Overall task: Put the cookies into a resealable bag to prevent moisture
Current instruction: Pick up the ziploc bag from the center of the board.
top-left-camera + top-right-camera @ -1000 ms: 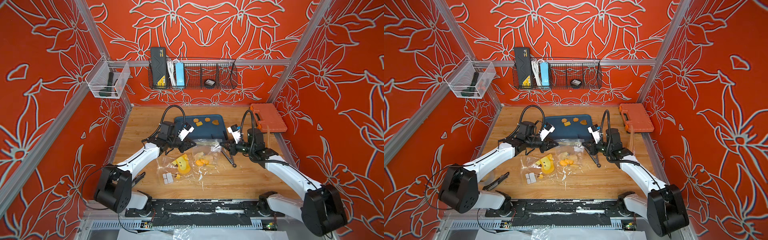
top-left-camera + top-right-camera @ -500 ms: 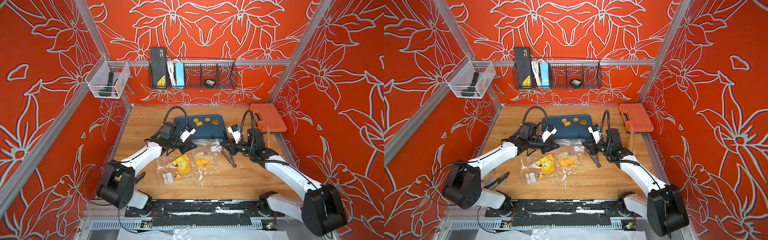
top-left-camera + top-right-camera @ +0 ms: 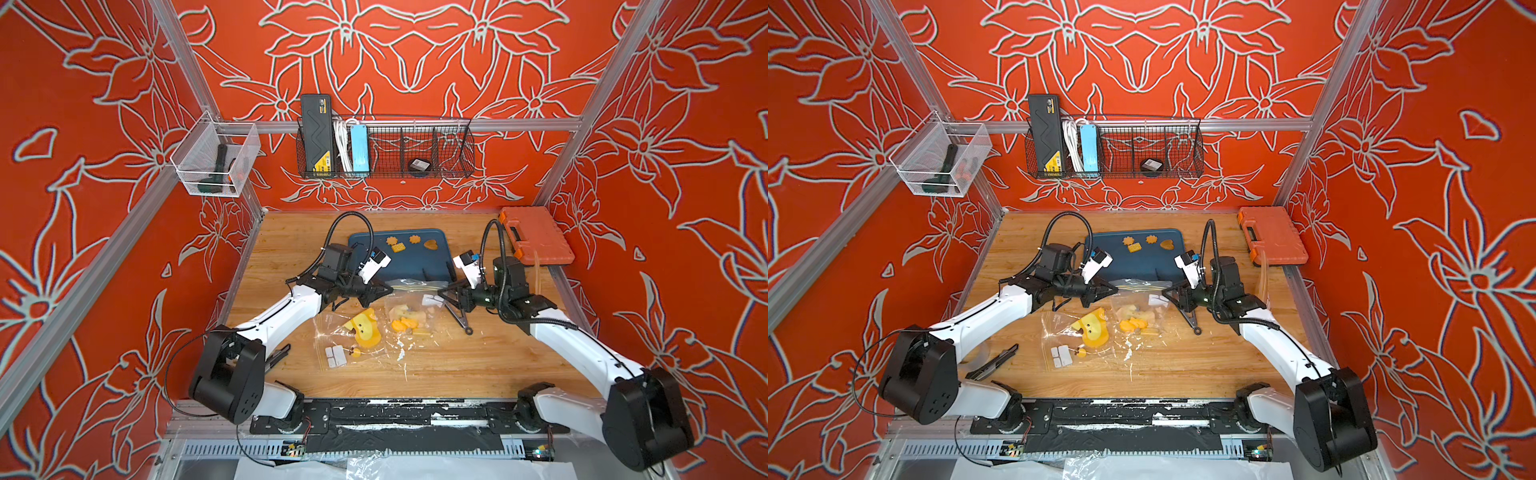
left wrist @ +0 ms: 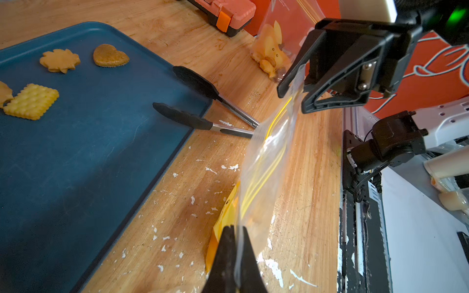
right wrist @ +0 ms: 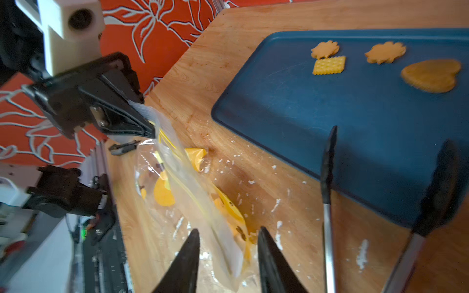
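— How many cookies [image 3: 398, 247] are on the blue tray [image 3: 415, 266]?
— Four. More are heaped inside the resealable bag [image 4: 266, 157], too bunched to count. A second bag [image 3: 349, 336] lies beside it, and one pair of tongs [image 4: 182, 115].
— Grips?
— The left gripper [image 4: 234, 253] pinches the bag's zip edge. The right gripper [image 5: 228, 229] is spread astride it. There is bare wood nearer the bases.

Worktop [image 3: 1183, 365]: wooden | blue tray [image 3: 1142, 266] sat at rear centre, four cookies [image 3: 1134, 247] on it | resealable bag [image 3: 1144, 297] lay just before the tray, more biscuits inside | left tool [image 3: 1112, 290] and right tool [image 3: 1165, 295] met its upper corners | tongs [image 3: 1190, 318] lay beside right tool | second printed bag [image 3: 1088, 332] lay flat alongside.
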You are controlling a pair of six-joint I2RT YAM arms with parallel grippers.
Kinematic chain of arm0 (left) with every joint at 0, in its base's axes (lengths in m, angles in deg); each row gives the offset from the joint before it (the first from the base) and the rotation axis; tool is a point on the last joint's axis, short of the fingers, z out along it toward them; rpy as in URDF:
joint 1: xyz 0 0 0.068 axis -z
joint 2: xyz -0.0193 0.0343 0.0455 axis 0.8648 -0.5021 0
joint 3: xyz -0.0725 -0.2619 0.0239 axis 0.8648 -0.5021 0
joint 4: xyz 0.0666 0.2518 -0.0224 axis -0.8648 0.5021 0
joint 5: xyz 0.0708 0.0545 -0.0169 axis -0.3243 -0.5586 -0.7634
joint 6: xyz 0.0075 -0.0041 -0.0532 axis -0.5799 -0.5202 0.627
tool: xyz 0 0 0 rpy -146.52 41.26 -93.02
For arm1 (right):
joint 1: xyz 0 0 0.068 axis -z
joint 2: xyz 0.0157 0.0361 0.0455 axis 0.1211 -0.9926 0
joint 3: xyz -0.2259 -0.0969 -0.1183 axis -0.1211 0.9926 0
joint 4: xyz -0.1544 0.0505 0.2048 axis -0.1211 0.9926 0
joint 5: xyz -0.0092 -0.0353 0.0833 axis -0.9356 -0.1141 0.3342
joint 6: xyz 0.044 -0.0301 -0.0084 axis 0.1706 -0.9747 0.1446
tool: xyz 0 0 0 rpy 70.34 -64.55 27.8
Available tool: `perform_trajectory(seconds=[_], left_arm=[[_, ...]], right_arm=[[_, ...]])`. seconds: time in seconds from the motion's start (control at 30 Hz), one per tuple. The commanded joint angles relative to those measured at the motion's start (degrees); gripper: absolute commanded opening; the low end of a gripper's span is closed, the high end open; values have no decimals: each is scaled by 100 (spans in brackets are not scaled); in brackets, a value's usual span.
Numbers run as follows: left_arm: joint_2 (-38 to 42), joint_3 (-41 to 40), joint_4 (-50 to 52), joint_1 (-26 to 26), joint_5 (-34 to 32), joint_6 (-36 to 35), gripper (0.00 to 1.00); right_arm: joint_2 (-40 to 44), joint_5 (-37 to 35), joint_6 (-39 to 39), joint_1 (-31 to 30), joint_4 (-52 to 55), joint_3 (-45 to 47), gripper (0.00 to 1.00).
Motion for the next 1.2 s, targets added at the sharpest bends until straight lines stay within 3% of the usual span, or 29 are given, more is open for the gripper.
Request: perform_trajectory(seconds=[0.0, 0.27, 0.6, 0.63, 0.7, 0.8, 0.87, 0.9, 0.93, 0.97, 1.07, 1.17], left_arm=[[55, 28, -29, 27, 33, -58, 0], [73, 28, -38, 23, -87, -44, 0], [80, 37, -34, 23, -61, -43, 0], [83, 37, -35, 23, -61, -38, 0], [82, 36, -34, 23, -78, -36, 0], [100, 30, -51, 23, -43, -26, 0], [121, 20, -71, 23, -43, -27, 0], [137, 13, -85, 23, -35, -27, 0], [147, 11, -99, 18, -19, -18, 0], [147, 4, -109, 23, -9, -10, 0], [143, 11, -109, 23, 1, -9, 0], [148, 11, -113, 23, 1, -8, 0]], right_arm=[[-206, 464, -398, -57, 359, -288, 49], [-284, 242, -612, -122, 1272, -739, 43], [-426, -287, -884, -199, 2416, -1321, 27], [-432, -311, -881, -211, 2408, -1338, 21], [-401, -383, -893, -216, 2424, -1395, 0], [-397, -275, -972, -233, 2502, -1532, 0], [-428, -288, -1038, -261, 2550, -1608, 32], [-469, -318, -1102, -268, 2628, -1668, 38], [-535, -356, -1183, -279, 2742, -1743, 38], [-604, -372, -1245, -280, 2847, -1797, 36], [-761, -354, -1431, -307, 3076, -1892, 1], [-824, -331, -1517, -338, 3183, -1939, 0]])
